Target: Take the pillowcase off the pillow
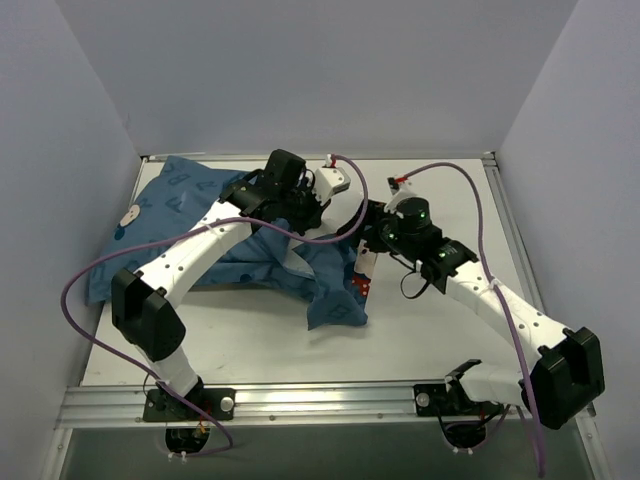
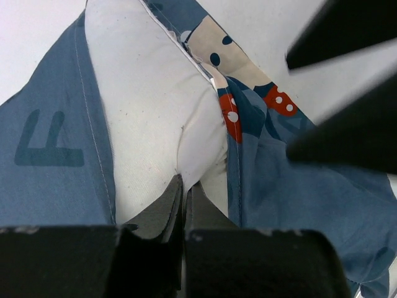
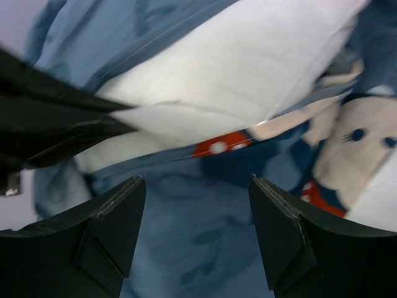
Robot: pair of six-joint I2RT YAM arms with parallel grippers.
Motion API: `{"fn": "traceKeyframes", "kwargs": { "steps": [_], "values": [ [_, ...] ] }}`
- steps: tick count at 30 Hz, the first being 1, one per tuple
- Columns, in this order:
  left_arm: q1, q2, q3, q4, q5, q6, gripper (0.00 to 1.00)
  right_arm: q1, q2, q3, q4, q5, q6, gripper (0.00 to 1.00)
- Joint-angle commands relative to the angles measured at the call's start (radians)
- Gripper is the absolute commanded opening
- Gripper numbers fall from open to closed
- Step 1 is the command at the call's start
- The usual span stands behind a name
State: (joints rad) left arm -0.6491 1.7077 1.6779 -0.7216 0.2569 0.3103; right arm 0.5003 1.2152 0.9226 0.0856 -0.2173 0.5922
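Blue, thin printed fabric pillowcase (image 1: pixel 180 195) lies bunched around the plump white stuffed pillow (image 2: pixel 149 105), whose bared end the left end effector (image 2: pixel 183 189) has clamped tight; just beside it the right end effector (image 3: pixel 197 186), spread wide and empty, should bite only blue hem, then pull away

Left on table (image 1: pixel 250 340), pillowcase (image 1: pixel 180 200) with pillow (image 2: pixel 149 112) partly inside, left tool (image 2: pixel 184 191) beside right tool (image 3: pixel 197 214) at its opening
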Motion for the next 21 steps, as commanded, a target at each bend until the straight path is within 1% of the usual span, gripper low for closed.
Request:
{"fn": "traceKeyframes", "kwargs": {
  "steps": [1,3,6,9,12,16,21],
  "values": [
    [-0.004,0.01,0.057,0.088,-0.007,-0.042,0.02,0.098,0.016,-0.007,0.049,0.07,0.122,0.68],
    [-0.004,0.018,0.063,0.088,-0.007,-0.045,0.02,0.156,0.038,-0.001,0.062,0.097,0.144,0.68],
    [-0.004,0.026,0.066,0.091,-0.011,-0.05,0.02,0.194,0.096,0.027,0.059,0.116,0.168,0.68],
    [-0.006,0.026,0.056,0.093,-0.005,-0.053,0.02,0.202,0.127,0.05,0.036,0.183,0.208,0.67],
    [-0.012,0.024,0.042,0.097,-0.001,-0.054,0.02,0.201,0.147,0.067,0.019,0.255,0.288,0.65],
    [-0.015,0.023,0.037,0.102,0.002,-0.059,0.02,0.202,0.181,0.076,0.028,0.282,0.353,0.65],
    [-0.015,0.018,0.023,0.108,0.002,-0.057,0.02,0.202,0.15,0.074,0.037,0.328,0.396,0.65]
  ]
}}
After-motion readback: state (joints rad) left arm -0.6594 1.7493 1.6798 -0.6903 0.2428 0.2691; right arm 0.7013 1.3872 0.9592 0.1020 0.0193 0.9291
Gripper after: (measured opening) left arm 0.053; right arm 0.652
